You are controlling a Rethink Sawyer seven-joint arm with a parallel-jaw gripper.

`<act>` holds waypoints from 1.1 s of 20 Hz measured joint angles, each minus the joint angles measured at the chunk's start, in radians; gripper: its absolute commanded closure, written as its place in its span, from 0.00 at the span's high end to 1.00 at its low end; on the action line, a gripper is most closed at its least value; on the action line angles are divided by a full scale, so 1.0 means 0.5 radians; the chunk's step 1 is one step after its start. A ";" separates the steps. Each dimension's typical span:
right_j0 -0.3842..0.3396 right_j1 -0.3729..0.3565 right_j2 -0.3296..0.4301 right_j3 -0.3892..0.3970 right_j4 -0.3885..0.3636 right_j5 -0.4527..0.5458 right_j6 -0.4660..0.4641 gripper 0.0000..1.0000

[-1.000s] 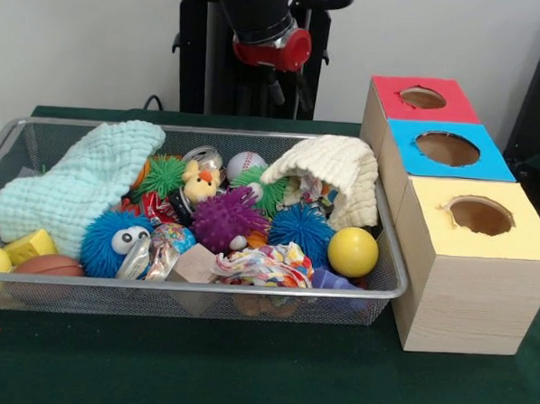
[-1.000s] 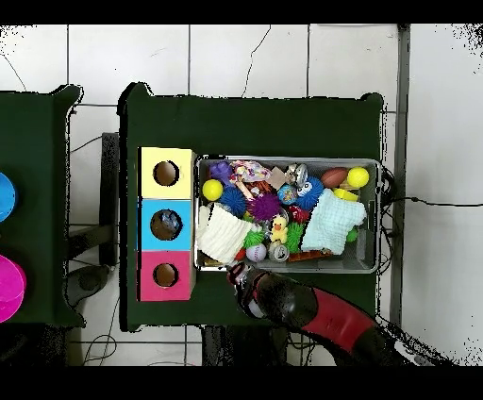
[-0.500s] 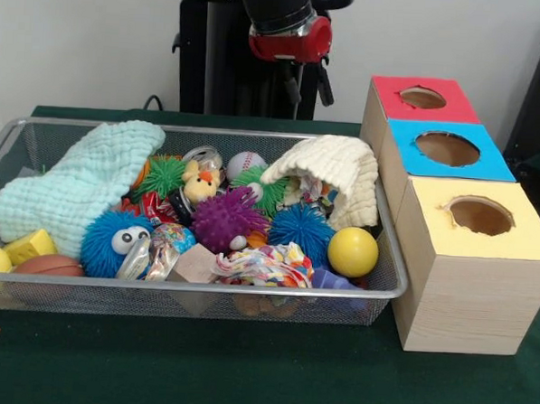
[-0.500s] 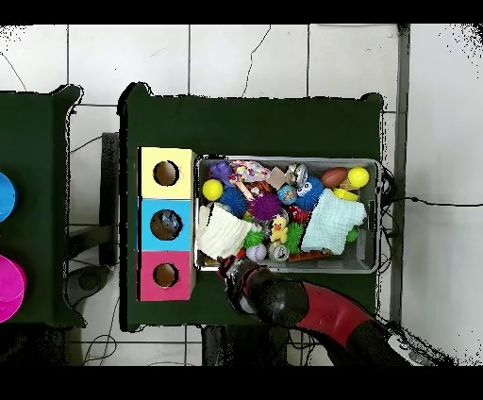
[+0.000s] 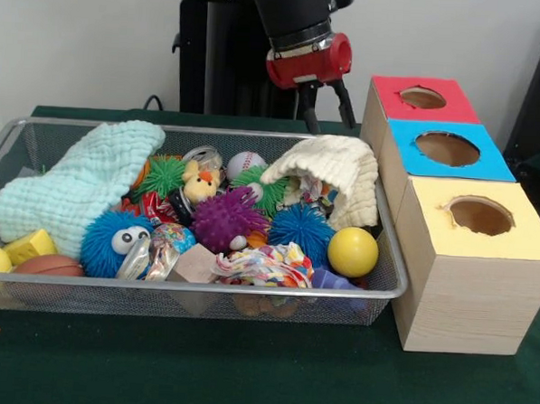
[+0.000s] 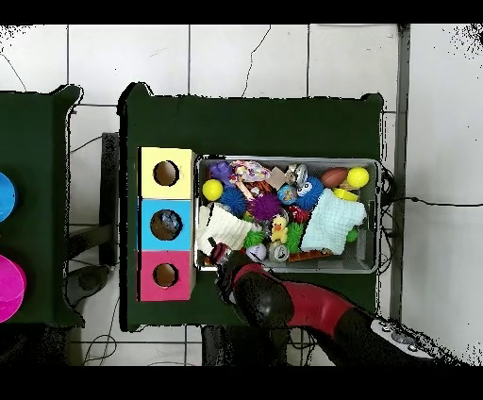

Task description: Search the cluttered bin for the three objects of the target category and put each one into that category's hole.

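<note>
The bin [image 5: 202,287] is a silver wire-mesh basket full of toys, also seen from overhead [image 6: 283,159]. The blue-topped hole [image 5: 447,148] is the middle of three wooden boxes; from overhead [image 6: 166,225] something greyish shows inside it. My gripper [image 5: 327,110] hangs open and empty above the bin's far rim, just over the cream cloth [image 5: 335,174] and left of the boxes. Overhead it [image 6: 223,255] is at the bin's corner nearest the red box.
A red-topped hole [image 5: 422,98] and a yellow-topped hole [image 5: 480,215] flank the blue one. The bin holds a mint cloth [image 5: 81,183], a purple spiky ball [image 5: 224,219], blue spiky balls [image 5: 300,226], a yellow ball [image 5: 352,252], a baseball [image 5: 246,165] and a duck plush [image 5: 199,182].
The arm has swung toward the boxes, so the gripper now sits over the cream cloth's end of the bin. The toys have not moved.
</note>
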 measured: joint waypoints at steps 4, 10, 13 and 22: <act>0.027 0.157 -0.016 -0.051 -0.096 -0.143 0.000 1.00; 0.072 0.472 -0.081 -0.269 -0.158 -0.088 0.000 1.00; 0.096 0.508 -0.077 -0.337 -0.193 -0.082 0.001 1.00; 0.508 0.409 -0.415 -0.505 -0.162 -0.268 0.000 1.00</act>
